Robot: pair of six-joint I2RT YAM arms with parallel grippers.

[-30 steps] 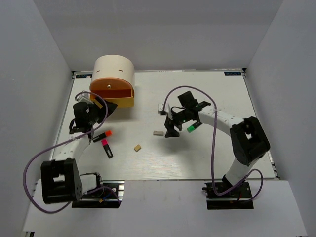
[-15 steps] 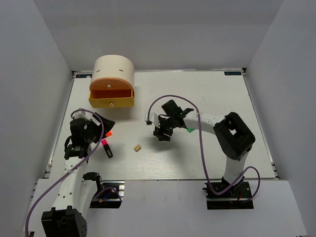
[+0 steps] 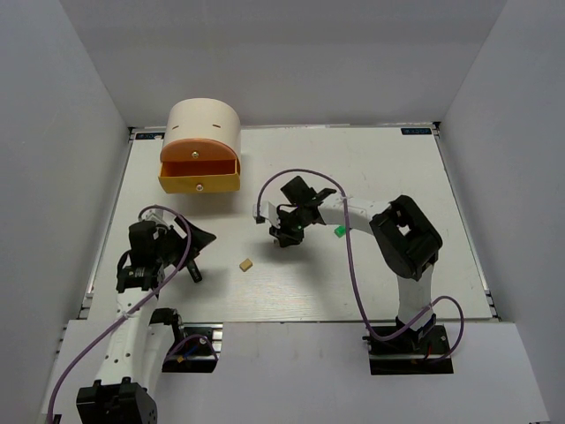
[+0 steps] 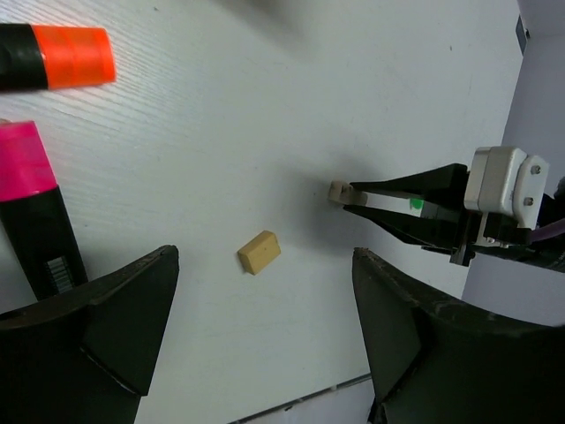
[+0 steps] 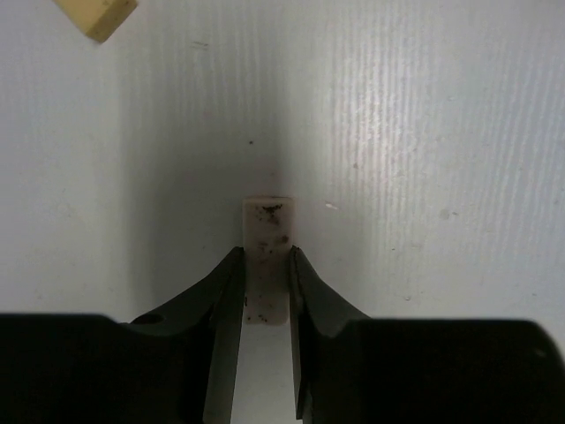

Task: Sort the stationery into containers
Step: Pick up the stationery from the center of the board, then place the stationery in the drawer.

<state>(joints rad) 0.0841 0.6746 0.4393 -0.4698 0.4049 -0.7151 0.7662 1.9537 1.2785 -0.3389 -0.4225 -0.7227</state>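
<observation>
The cream round cabinet (image 3: 205, 124) stands at the back left, its orange front shut and yellow drawer (image 3: 199, 184) pulled out. My right gripper (image 5: 267, 265) is low on the table, shut on the small grey block (image 5: 267, 225), which touches both fingers. A tan block (image 3: 246, 264) lies to its front left. The green-capped marker (image 3: 339, 231) shows just beside the right arm. My left gripper (image 4: 265, 344) hangs open over bare table. The orange-capped marker (image 4: 71, 57) and pink-capped marker (image 4: 31, 177) lie just beyond its left finger.
White walls close in the table on three sides. The right arm's purple cable (image 3: 300, 174) loops above the table's middle. The near table edge (image 4: 309, 397) runs close under my left gripper.
My right gripper slid left to the grey block and closed on it. My left arm pulled back toward the near edge, over the orange and pink markers.
</observation>
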